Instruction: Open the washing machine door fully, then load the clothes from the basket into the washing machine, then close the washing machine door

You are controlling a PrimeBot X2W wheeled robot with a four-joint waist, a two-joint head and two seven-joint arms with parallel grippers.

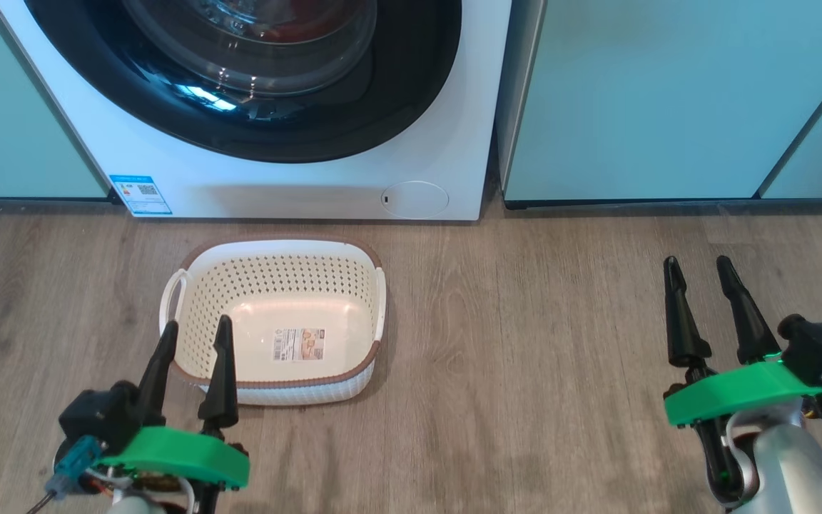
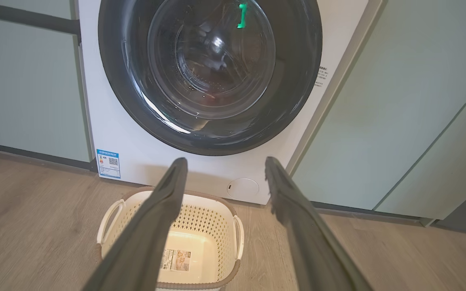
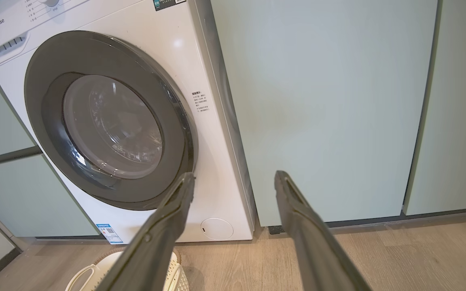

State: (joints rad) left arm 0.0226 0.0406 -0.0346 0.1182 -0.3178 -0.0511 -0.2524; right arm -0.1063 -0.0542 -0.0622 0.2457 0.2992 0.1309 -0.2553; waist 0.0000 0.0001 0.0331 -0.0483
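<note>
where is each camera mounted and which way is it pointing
Head view: on the head, looking down at the basket before the washing machine; left fingers and right fingers at bottom corners.
Left wrist view: left wrist, facing the washing machine door over the basket; own fingers.
Right wrist view: right wrist, facing door and cabinet obliquely; own fingers.
Shared: all show door and basket.

Basket [image 1: 275, 282] — on floor [image 1: 525, 321], just before washing machine [image 1: 275, 189]; cabinets [image 1: 639, 100] flank machine, left and right.
</note>
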